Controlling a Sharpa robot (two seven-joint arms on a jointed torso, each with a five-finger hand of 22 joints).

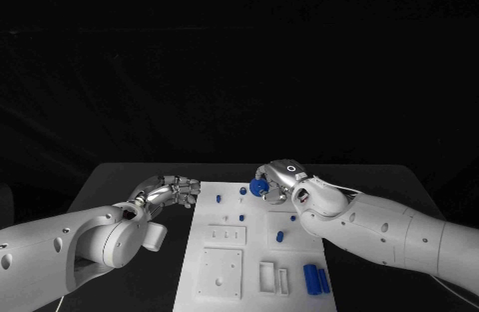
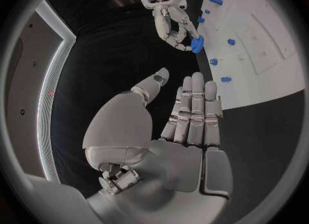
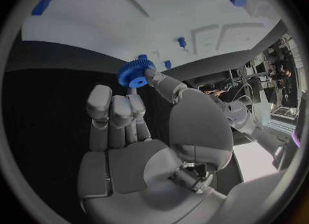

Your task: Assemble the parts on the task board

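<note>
The right hand [image 1: 282, 177] pinches a small blue plastic gear [image 3: 133, 74] just above the far edge of the white task board [image 1: 225, 284], while the left hand [image 1: 172, 189] rests open and empty beside it.

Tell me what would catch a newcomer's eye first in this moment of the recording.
The blue gear stands out: the right hand pinches it in its fingertips above the far edge of the white task board. Next comes the left hand, holding nothing, fingers straight and close together, at the board's far left corner. Two blue cylinders lie side by side near the board's near right corner.
</note>
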